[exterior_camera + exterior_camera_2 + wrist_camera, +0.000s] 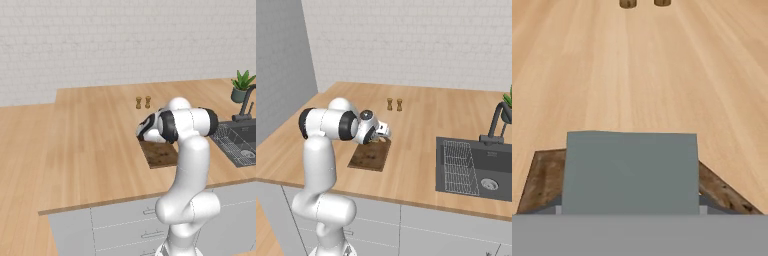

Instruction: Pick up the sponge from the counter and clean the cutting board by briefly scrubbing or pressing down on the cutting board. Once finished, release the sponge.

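End effector point(382, 136) low over the far end of the cutting board point(369, 156), arm folded forward above the near edge of the surface point(90, 145); the white hand blocks its fingertips in both base views. In the hand view the sponge point(631, 172) sits right in front of the camera, its grey-blue face covering the lower centre, square to the view, with the dark mottled board point(541, 182) showing at both of its sides and light wood beyond its top edge. The finger tips are hidden behind the sponge, so I cannot tell whether the end effector is clamped on it or apart; contact between sponge and board cannot be confirmed either. Board lies flat on the surface, near its front edge, long axis running near to far, well left of the dark sink basin point(476, 167). Two small brown shakers point(394, 104) stand side by side on the surface further back, beyond the board's far end; their bases appear at the top of the hand view. Black tap point(495, 122) at the far side of the sink, potted plant point(242, 86) just behind it. Grey-white drawer fronts point(120, 222) below the surface edge
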You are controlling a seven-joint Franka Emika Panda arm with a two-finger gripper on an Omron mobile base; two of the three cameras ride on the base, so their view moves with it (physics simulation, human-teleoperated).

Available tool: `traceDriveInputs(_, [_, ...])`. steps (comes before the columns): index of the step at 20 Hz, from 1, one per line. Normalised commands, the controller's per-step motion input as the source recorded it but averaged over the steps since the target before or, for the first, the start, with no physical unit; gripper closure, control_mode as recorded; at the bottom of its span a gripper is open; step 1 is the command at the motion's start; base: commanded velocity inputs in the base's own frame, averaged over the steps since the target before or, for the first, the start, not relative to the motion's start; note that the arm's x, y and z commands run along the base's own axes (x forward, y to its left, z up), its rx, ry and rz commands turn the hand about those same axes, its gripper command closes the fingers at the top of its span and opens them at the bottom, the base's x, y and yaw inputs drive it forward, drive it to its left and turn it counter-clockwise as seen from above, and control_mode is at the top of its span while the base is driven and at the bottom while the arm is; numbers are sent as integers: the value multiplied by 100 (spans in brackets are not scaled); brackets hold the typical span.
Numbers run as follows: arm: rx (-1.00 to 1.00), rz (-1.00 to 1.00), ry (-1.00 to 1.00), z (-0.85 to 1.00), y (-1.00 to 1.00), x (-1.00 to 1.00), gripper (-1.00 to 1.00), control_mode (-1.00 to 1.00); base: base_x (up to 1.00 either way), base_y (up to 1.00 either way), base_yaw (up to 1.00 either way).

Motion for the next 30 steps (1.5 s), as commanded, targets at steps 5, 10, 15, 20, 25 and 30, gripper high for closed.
traceDriveInputs(5, [0,9,0,0,-37,0,100,-100,0,0,0])
traceDriveInputs(10, [0,10,0,0,-49,0,100,-100,0,0,0])
traceDriveInputs(15, [0,3,-1,0,-48,-8,100,-100,0,0,0])
traceDriveInputs(20, [0,0,-1,-7,-8,-31,100,-100,0,0,0])
traceDriveInputs(25, [-1,0,0,-18,0,-43,100,-100,0,0,0])
traceDriveInputs(30, [-1,-2,0,-18,0,-44,100,-100,0,0,0])
